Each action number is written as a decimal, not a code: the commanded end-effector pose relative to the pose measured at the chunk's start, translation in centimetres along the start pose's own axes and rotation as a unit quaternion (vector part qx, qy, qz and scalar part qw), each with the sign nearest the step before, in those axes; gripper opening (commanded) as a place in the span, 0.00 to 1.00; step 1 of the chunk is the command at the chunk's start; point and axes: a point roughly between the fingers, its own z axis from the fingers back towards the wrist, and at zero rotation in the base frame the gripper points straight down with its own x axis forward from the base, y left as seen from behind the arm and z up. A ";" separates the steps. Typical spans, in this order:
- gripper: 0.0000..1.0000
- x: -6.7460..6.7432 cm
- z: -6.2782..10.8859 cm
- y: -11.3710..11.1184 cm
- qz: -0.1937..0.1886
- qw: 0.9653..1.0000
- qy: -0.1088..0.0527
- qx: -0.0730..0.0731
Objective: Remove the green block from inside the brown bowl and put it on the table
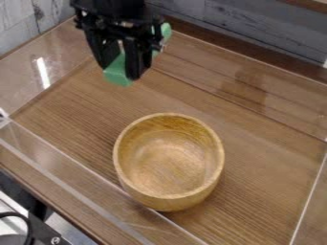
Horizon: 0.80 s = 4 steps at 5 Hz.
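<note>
From the one camera, I see the pincer [125,73] clamped on the green block [126,67], which sits between its fingertips, above the table [250,107]. The brown bowl [169,162] lies below the pincer and toward the camera, nothing inside it. I'd say the grip is kept tight because the block is up off the wood and would drop otherwise, and the pincer stands away from the bowl so that lowering it lands the block on bare tabletop.
</note>
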 end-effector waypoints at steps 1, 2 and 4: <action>0.00 -0.2 -0.4 -0.7 -0.014 1.000 -0.023 0.010; 0.00 -0.8 -1.8 -1.3 -0.023 0.999 -0.023 0.013; 0.00 -1.6 -4.1 -3.4 -0.042 0.999 -0.024 0.019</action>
